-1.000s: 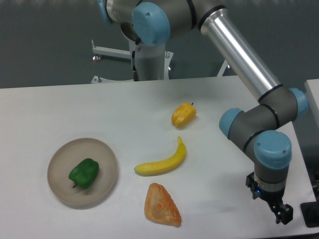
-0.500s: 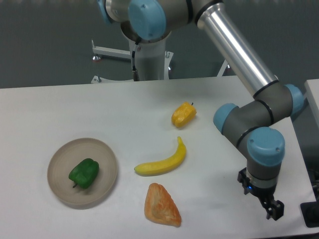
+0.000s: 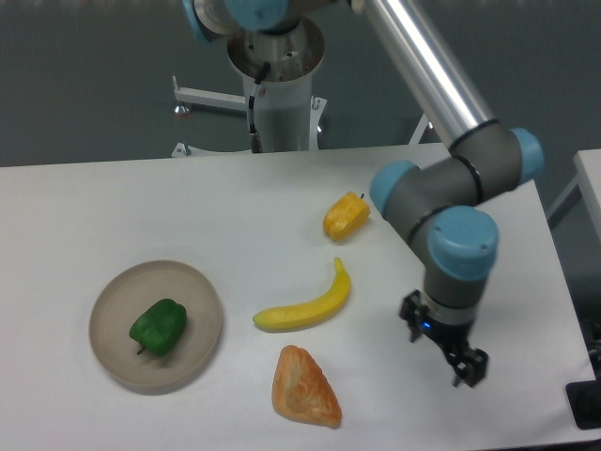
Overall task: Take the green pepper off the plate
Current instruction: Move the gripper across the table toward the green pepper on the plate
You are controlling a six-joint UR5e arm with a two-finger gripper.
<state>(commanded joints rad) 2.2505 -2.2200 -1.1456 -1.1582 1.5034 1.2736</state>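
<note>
The green pepper (image 3: pixel 158 327) lies on the round beige plate (image 3: pixel 199 293) at the left of the table, stem toward the front. My gripper (image 3: pixel 467 369) hangs low over the table at the right front, far from the plate and to the right of the banana. Its dark fingers (image 3: pixel 477 361) point down. They are wide open, and nothing shows between them.
A yellow banana (image 3: pixel 305 304) lies mid-table. An orange wedge-shaped piece (image 3: pixel 303 387) lies in front of it. A yellow-orange pepper (image 3: pixel 346 216) lies further back. The arm's base column (image 3: pixel 280 103) stands behind the table. The table's right edge is near the gripper.
The arm has swung left and the gripper has moved left and a little back from the table's right front corner toward the middle. The pepper and the plate have not moved.
</note>
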